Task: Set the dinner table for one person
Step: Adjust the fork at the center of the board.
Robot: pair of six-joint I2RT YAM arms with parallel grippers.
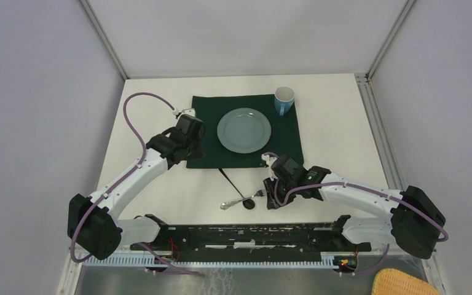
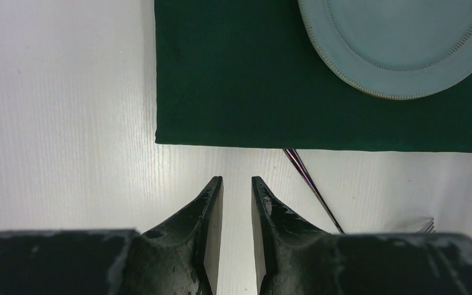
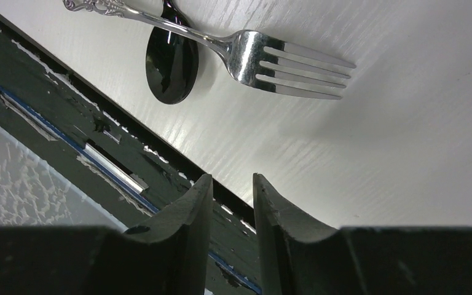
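1. Filling most of the overhead view, the white desk (image 1: 338, 123) lies flat between grey walls, with both arm bases at its near edge.
2. A dark green cloth (image 1: 206, 117) lies on the far middle of the desk. A pale blue plate (image 1: 244, 129) rests near the cloth's centre, and a blue mug (image 1: 284, 100) stands upright at its far right corner.
3. A dark spoon (image 3: 171, 64) and a silver fork (image 3: 252, 55) lie on bare desk on the near side of the cloth. The fork's handle crosses over the spoon's neck. The spoon's thin handle runs up to the cloth's near edge.
4. The left pincer (image 2: 236, 181) is released, with a narrow gap between its fingers and nothing in it. It hangs over the cloth's near left part.
5. The right pincer (image 3: 232, 178) is also released, its fingers slightly parted and empty. It is near the fork's tines without touching them, and its tips are above bare desk, short of the dark rail (image 3: 98, 141) along the desk's near edge.
6. A wicker basket (image 1: 405, 283) shows at the lower right, past the desk's near right corner.
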